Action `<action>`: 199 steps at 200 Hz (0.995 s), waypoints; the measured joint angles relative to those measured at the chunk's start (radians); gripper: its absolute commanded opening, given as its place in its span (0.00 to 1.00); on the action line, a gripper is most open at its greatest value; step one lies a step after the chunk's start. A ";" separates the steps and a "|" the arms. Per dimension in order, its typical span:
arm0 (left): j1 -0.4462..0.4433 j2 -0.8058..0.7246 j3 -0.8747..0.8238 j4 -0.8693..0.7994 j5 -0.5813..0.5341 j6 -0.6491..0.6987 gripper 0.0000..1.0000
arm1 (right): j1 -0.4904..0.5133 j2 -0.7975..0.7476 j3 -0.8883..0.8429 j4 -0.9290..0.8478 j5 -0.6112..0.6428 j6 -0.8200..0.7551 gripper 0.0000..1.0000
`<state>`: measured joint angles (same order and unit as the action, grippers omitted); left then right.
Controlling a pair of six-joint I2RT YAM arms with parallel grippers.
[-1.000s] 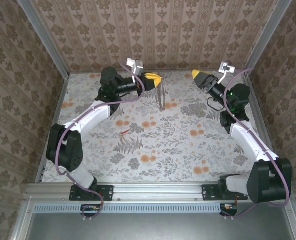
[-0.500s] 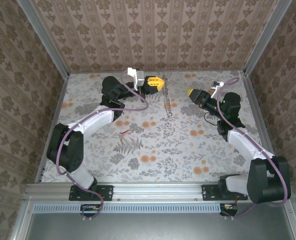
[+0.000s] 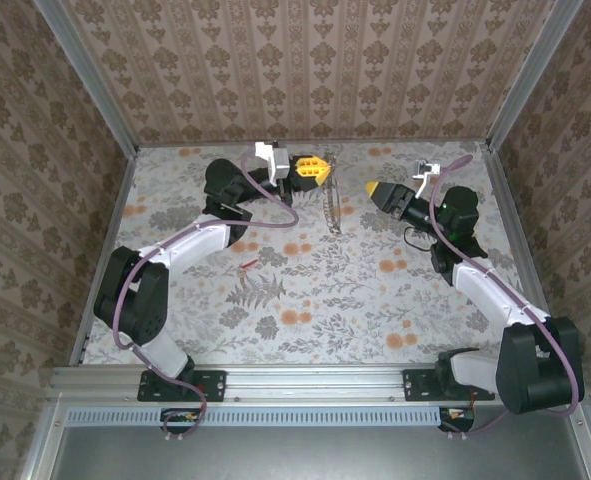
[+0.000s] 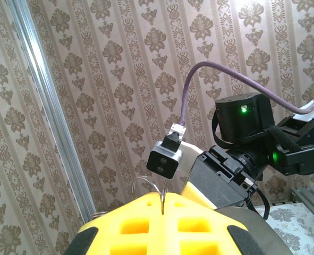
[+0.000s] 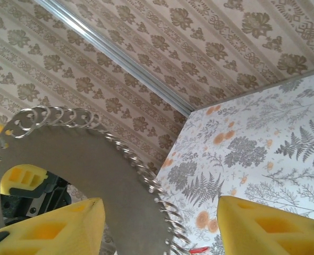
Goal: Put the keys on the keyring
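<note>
**Keyring [image 3: 332, 200] pinched in left gripper [image 3: 320, 170], red key [image 3: 246, 265] loose on the floor [image 3: 375, 290]**

Top view: the keyring hangs edge-on to the camera, a thin grey-brown line with a ragged metal fringe, over the far middle of the floor. The left gripper's yellow fingers are closed on its upper part. The right gripper [image 3: 372, 188] sits just right of the ring, apart from it, with its yellow tip pointing left. The key is tiny and thin with a bright red head. It lies flat on the leaf-and-flower print, nearer and left of the ring, well apart from both grippers.

Left wrist view: two blocky yellow fingers are pressed together, with a thin wire of the ring standing upright in the seam between them. A small wire loop curves just left of it. Beyond are the right arm's black housing with green lights and a purple cable [image 4: 199, 79] arching over it. Behind those is the striped damask wall [image 4: 119, 79], with a brushed aluminium corner post [image 4: 45, 101] on the left.

Right wrist view: the yellow fingers stand wide apart at the bottom corners and grip nothing. Ahead of them the keyring shows as a broad, smooth, dull grey-brown band curving across the left half. Its outer edge is lined with many small shiny wire rings that overlap like a coil. The left gripper's yellow shows through its opening. The key's red head peeks in at the bottom edge.
</note>
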<state>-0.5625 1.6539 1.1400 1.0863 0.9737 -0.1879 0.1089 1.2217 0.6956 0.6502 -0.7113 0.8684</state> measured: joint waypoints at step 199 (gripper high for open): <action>-0.031 0.008 -0.016 0.138 -0.262 -0.560 0.00 | 0.227 0.259 0.194 0.583 0.169 0.225 0.31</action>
<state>-0.5930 1.6623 1.1240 1.2247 0.7120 -0.7483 0.3363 1.4807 0.8898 1.2331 -0.5419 1.0931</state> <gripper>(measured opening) 0.044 0.336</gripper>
